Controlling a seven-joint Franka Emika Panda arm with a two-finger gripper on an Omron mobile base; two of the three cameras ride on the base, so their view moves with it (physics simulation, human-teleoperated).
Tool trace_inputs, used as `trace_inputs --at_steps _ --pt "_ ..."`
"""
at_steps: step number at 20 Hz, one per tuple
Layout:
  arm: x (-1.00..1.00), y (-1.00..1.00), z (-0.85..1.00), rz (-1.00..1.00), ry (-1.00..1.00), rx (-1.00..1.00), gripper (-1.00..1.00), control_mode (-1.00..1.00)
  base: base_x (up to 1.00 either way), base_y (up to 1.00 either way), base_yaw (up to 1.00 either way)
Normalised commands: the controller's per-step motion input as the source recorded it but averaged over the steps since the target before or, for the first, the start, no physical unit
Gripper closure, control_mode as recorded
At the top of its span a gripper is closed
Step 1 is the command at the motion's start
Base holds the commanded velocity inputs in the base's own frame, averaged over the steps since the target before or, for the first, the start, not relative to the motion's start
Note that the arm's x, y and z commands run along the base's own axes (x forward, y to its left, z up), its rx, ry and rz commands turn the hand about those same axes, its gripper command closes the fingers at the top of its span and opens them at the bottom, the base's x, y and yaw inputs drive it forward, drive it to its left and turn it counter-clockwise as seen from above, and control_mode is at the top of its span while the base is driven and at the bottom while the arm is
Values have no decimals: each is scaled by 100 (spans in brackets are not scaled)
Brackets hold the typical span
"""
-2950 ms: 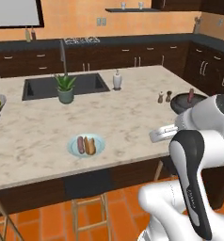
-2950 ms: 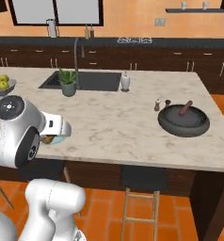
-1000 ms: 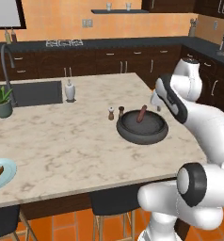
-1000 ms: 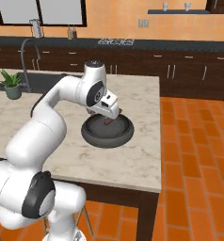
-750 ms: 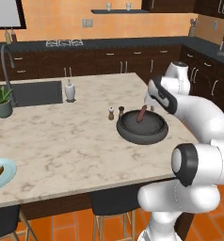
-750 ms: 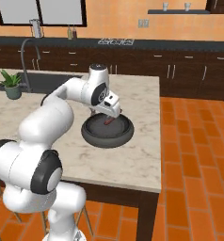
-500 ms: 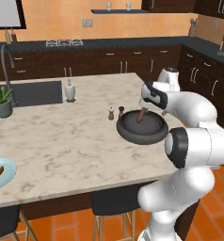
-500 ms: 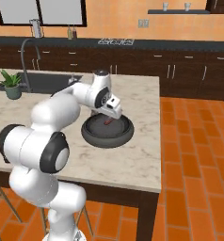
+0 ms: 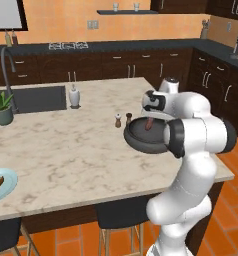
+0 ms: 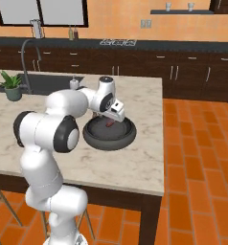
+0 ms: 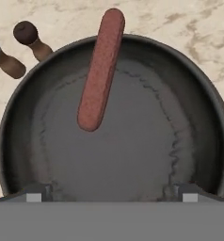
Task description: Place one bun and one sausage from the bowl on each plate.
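Observation:
The dark bowl [image 9: 141, 142] [image 10: 109, 136] sits near the right end of the marble island. One reddish-brown sausage [image 11: 100, 70] [image 9: 148, 123] [image 10: 109, 123] lies in it, its far end propped on the rim. My gripper [image 11: 111, 195] [image 9: 151, 114] [image 10: 112, 117] hangs open just above the bowl, fingertips [image 11: 38, 193] wide apart, short of the sausage and touching nothing. At the left frame edge the pale blue plate [image 9: 6, 181] carries brown food, too cropped to tell bun from sausage. The grey plate is out of view.
Two small salt and pepper shakers [image 9: 123, 120] [image 11: 20, 49] stand just beside the bowl's rim. A potted plant [image 9: 1, 107], a soap bottle [image 9: 74, 96] and the sink [image 9: 33, 97] lie further left. The island's right edge [image 10: 156, 143] is close to the bowl.
The base has driven right along the island, so the bowl is now in front. Over the last second the hand has come down and in over the bowl, still open.

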Motion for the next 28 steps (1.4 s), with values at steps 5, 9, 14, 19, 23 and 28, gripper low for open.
trace_inputs --at_steps 5,9,14,19,23,28 --pt "41 1 -29 0 0 0 -100 -100 0 0 0" --pt "45 1 -37 0 0 0 -100 -100 0 0 0" --pt "40 0 -31 0 0 0 -100 -100 0 0 0" --pt "28 2 -13 0 0 0 -100 -100 0 0 0" --pt "2 5 -30 0 0 0 -100 -100 0 0 0" --pt "0 18 -36 0 0 0 100 -100 0 0 0"
